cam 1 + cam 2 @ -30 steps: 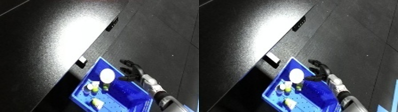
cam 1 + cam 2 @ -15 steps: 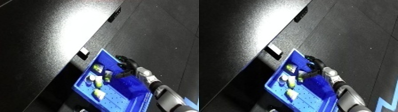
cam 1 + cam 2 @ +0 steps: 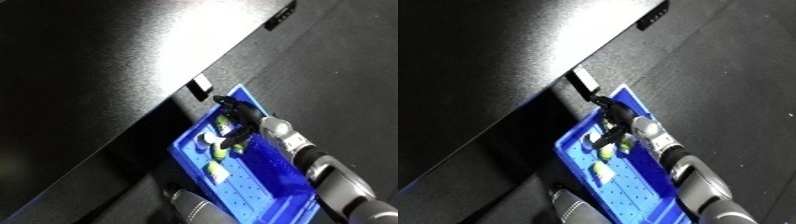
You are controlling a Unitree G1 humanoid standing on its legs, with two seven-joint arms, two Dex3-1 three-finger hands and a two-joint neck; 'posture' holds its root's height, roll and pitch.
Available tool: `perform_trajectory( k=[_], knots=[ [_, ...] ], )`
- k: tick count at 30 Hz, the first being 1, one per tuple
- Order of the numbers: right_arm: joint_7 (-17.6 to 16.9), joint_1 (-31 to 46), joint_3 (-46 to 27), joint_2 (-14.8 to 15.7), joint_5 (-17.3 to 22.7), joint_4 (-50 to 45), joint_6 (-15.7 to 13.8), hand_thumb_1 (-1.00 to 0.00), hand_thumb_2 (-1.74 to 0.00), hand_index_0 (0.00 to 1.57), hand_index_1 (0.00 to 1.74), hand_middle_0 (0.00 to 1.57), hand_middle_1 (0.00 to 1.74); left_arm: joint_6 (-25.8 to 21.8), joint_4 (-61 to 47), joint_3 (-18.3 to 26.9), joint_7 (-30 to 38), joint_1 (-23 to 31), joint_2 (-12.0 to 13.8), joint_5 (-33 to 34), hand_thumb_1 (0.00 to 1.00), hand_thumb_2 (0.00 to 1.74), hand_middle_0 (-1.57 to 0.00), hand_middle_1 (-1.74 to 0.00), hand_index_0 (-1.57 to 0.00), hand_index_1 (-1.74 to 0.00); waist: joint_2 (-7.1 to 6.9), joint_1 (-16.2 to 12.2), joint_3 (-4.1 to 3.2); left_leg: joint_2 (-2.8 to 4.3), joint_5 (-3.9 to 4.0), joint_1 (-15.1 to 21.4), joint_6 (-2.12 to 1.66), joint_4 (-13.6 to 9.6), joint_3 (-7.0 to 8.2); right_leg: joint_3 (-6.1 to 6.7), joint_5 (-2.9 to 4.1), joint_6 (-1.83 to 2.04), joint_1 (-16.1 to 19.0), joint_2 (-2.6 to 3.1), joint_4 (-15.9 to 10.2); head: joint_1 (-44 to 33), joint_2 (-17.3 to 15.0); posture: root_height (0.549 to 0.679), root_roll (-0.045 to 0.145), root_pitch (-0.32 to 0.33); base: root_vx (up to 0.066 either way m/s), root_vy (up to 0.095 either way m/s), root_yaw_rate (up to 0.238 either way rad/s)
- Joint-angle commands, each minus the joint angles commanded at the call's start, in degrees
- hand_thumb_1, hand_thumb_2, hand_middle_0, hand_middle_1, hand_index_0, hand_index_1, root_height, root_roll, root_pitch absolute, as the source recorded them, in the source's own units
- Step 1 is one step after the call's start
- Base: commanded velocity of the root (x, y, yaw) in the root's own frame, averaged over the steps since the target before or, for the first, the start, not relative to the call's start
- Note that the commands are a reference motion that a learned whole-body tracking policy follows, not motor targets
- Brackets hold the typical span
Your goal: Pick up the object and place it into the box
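Note:
A blue bin (image 3: 269, 176) stands on the dark floor beside a black table. Inside it lie a white rounded object (image 3: 211, 139) and a few yellow-green pieces (image 3: 216, 171). My right hand (image 3: 236, 121) reaches in over the bin's far end from the lower right. Its black fingers are spread loosely above the white object and hold nothing that I can see. Part of what lies under the palm is hidden. Only my left forearm (image 3: 192, 205) shows, at the bottom edge beside the bin's near corner, and its hand is out of sight.
The black table (image 3: 89, 75) fills the upper left, with a white label (image 3: 200, 86) on its edge close to the bin's far corner. Dark floor (image 3: 346, 75) lies to the right of the bin.
The camera has tilted and closed in. My right hand has moved from the bin's right side to over its far end, above the white object.

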Motion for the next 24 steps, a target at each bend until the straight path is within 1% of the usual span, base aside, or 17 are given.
perform_trajectory(
  k=[3, 7, 10, 13, 16, 18, 21, 24],
  knots=[
    [-0.5, -1.7, 1.9, 1.4, -1.3, 1.2, 1.3, 0.00, 0.00, 0.00, 0.00, 0.00, 0.00, 0.0, 0.3, -0.2, 0.8, -1.0, 0.1, 0.6, 0.00, 0.00, 0.00, 0.00, 0.00, 0.00, -0.58, 1.3, 0.05, 0.00, 0.68, -0.8, -0.10, -0.1, -0.89, -0.85, 0.04, 0.01, 0.0, -0.28, 0.0, -7.8, -0.2, 0.642, 0.073, -0.036, -0.042, -0.099, 0.165],
    [-0.8, -3.8, 3.9, 3.2, -2.7, 3.0, 3.1, 0.00, 0.00, 0.00, 0.00, 0.00, 0.00, 0.3, 0.8, -0.2, 1.4, -2.1, 0.7, 1.5, 0.00, 0.00, 0.00, 0.00, 0.00, 0.00, -1.38, 3.0, 0.18, 0.12, 1.67, -1.9, -0.25, -0.2, -1.95, -2.13, 0.22, 0.18, 0.0, -0.71, 0.0, -15.8, -0.1, 0.642, 0.069, -0.036, -0.021, -0.102, 0.162],
    [-1.2, -4.9, 5.2, 4.4, -3.2, 4.2, 4.3, 0.00, 0.00, 0.00, 0.00, 0.00, 0.00, 0.5, 1.1, -0.1, 1.4, -2.7, 1.2, 2.2, 0.00, 0.00, 0.00, 0.00, 0.00, 0.00, -1.84, 3.9, 0.45, 0.31, 2.44, -2.5, -0.38, -0.2, -2.54, -2.97, 0.42, 0.33, 0.1, -0.93, 0.0, -19.7, 0.5, 0.642, 0.066, -0.038, -0.006, -0.085, 0.177],
    [-1.6, -5.8, 6.3, 5.7, -3.5, 5.8, 5.2, 0.00, 0.00, 0.00, 0.00, 0.00, 0.00, 0.8, 1.4, 0.0, 1.3, -3.3, 1.7, 2.9, 0.00, 0.00, 0.00, 0.00, 0.00, 0.00, -2.17, 4.9, 0.86, 0.56, 3.31, -2.9, -0.49, -0.4, -3.04, -3.85, 0.73, 0.61, 0.1, -1.18, 0.0, -23.9, 1.3, 0.642, 0.061, -0.039, -0.009, -0.077, 0.192],
    [-2.0, -6.6, 7.2, 6.8, -3.7, 7.6, 5.6, 0.00, 0.00, 0.00, 0.00, 0.00, 0.00, 1.0, 1.7, -0.1, 1.1, -4.0, 2.2, 3.5, 0.00, 0.00, 0.00, 0.00, 0.00, 0.00, -2.41, 5.8, 1.32, 0.81, 4.31, -3.3, -0.65, -1.0, -3.58, -4.76, 1.06, 0.91, 0.0, -1.50, 0.0, -27.8, 3.3, 0.641, 0.057, -0.039, -0.006, -0.071, 0.209],
    [-2.3, -7.0, 7.7, 7.4, -4.0, 8.6, 5.6, 0.00, 0.00, 0.00, 0.00, 0.00, 0.00, 1.1, 1.8, -0.3, 1.1, -4.4, 2.4, 3.8, 0.00, 0.00, 0.00, 0.00, 0.00, 0.00, -2.50, 6.4, 1.61, 0.96, 4.95, -3.6, -0.78, -1.4, -3.95, -5.27, 1.15, 1.06, -0.1, -1.73, 0.2, -30.2, 5.1, 0.641, 0.054, -0.040, -0.004, -0.056, 0.208],
    [-2.7, -7.5, 8.4, 8.1, -4.2, 9.5, 5.9, 0.00, 0.00, 0.00, 0.00, 0.00, 0.00, 1.6, 1.7, -0.5, 1.1, -5.2, 2.9, 4.1, 0.00, 0.00, 0.00, 0.00, 0.00, 0.00, -2.57, 7.2, 1.98, 1.12, 5.87, -3.9, -0.95, -1.9, -4.47, -5.97, 1.06, 1.21, -0.4, -2.05, 0.8, -34.4, 7.3, 0.640, 0.052, -0.040, 0.001, -0.043, 0.209],
    [-3.3, -7.9, 8.8, 8.6, -3.9, 9.9, 6.5, 0.00, 0.00, 0.00, 0.00, 0.00, 0.00, 2.1, 1.4, -0.8, 1.0, -6.0, 3.5, 4.3, 0.00, 0.00, 0.00, 0.00, 0.00, 0.00, -2.67, 7.8, 2.30, 1.08, 6.65, -4.2, -1.05, -2.5, -4.92, -6.60, 0.91, 1.32, -0.6, -2.42, 1.5, -38.9, 10.0, 0.639, 0.050, -0.040, 0.004, -0.032, 0.224]
  ],
)
